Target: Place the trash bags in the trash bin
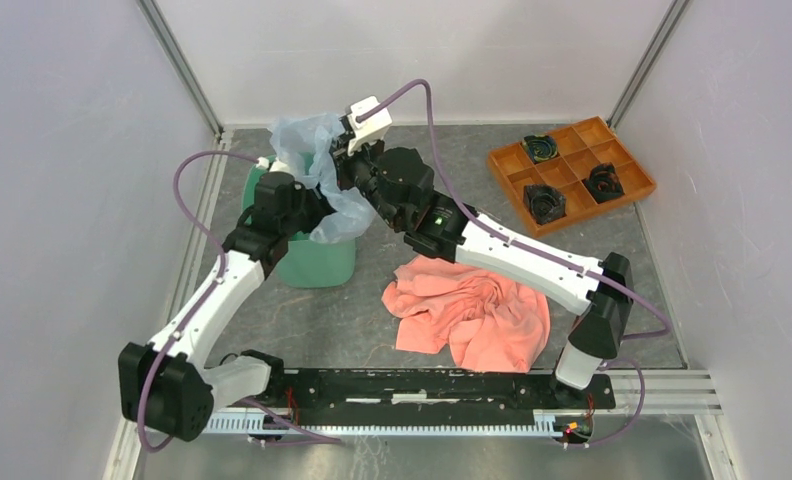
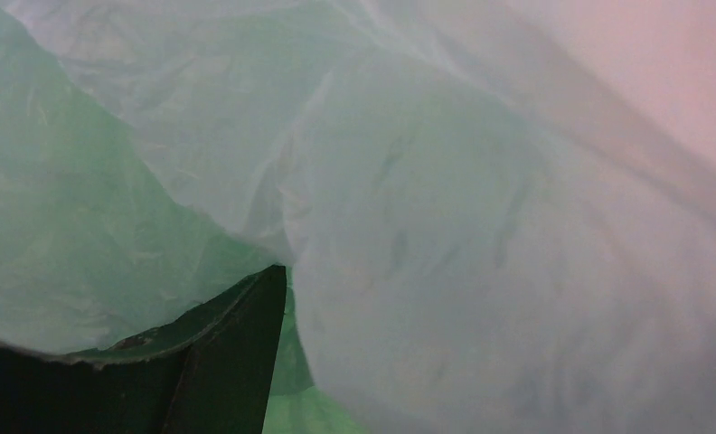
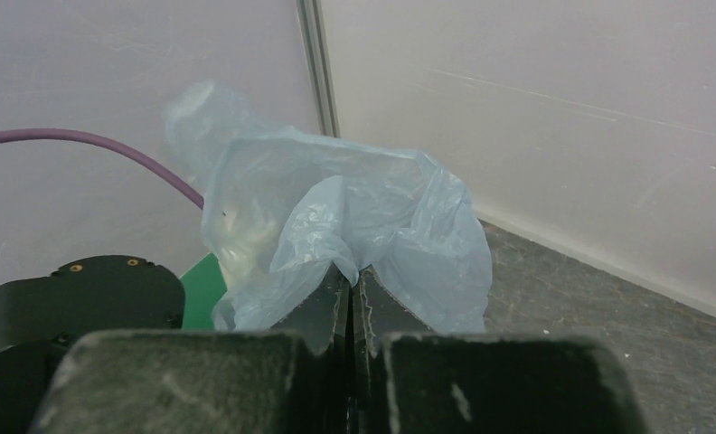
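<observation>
Both fingers of the right gripper (image 3: 352, 282) are pressed together, and a fold of the pale blue-grey trash bag (image 3: 354, 203) is pinched between their tips. In the overhead view this gripper (image 1: 343, 150) is held up near the back-left corner of the table (image 1: 442, 150), above and just behind the mint-green trash bin (image 1: 317, 262).

The bag (image 1: 307, 135) is bunched and lifted over the bin's far rim. A lower fold is draped down across the left gripper's fingertips and over the bin's right side. How much of the film lies inside the bin cannot be told.

The left gripper (image 1: 307, 205) is reached in at the bin's mouth and is largely in plain view, with plastic about its fingertips. In its own wrist view only one dark finger (image 2: 232, 353) is seen, with translucent film filling the rest of the picture and green showing through it, but its jaws are partly open.

The bin is stood upright on the left of the table. A salmon-pink cloth (image 1: 467, 310) is crumpled at mid-table, apart from the bin, and an orange compartment tray (image 1: 612, 150) is set at the back right with dark items in three of its compartments.
</observation>
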Motion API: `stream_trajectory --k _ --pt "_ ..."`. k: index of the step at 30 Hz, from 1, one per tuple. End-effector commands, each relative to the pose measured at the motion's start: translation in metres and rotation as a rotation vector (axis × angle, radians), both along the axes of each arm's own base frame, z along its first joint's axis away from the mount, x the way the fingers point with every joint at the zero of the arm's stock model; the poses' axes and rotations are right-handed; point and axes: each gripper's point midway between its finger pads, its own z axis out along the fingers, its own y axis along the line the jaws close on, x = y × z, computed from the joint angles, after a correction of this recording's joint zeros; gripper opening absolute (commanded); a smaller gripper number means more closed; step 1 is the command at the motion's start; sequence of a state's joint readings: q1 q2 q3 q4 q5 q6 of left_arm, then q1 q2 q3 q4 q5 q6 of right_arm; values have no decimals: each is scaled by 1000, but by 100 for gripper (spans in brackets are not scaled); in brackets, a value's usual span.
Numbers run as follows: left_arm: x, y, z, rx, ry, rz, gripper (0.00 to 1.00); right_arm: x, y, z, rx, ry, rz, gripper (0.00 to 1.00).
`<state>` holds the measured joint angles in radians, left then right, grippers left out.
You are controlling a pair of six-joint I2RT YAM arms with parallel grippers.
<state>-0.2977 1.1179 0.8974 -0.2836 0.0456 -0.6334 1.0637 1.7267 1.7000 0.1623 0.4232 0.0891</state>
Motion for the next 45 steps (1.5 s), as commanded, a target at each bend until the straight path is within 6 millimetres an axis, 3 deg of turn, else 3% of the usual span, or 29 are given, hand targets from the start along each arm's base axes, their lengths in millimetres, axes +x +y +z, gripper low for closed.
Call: stream_trajectory --k 1,10,15,17,27,29,34,40,43,45 --pt "16 -42 31 -214 -68 -121 67 3 -26 37 75 -27 -45 1" --pt "17 -64 56 -253 -105 -221 70 22 -44 38 84 -4 -87 1" --pt "0 -43 68 -134 -125 -194 83 20 -47 46 89 -18 -88 1" --pt "-14 -32 81 -98 -162 -182 87 19 -46 49 96 -21 -75 1" --pt "-66 21 118 124 -269 -111 94 17 -41 59 143 -27 -53 1" --pt "-75 32 129 152 -310 -83 95 13 -32 65 157 -35 -13 1" --pt "-92 63 147 225 -387 28 97 -9 12 76 200 -50 126 1" --pt "-114 101 165 232 -483 210 100 -34 60 84 446 8 343 1" --pt "-122 110 166 211 -512 260 100 -26 69 69 561 95 333 1" --pt "-125 111 163 189 -510 274 100 -18 62 53 613 135 278 1"
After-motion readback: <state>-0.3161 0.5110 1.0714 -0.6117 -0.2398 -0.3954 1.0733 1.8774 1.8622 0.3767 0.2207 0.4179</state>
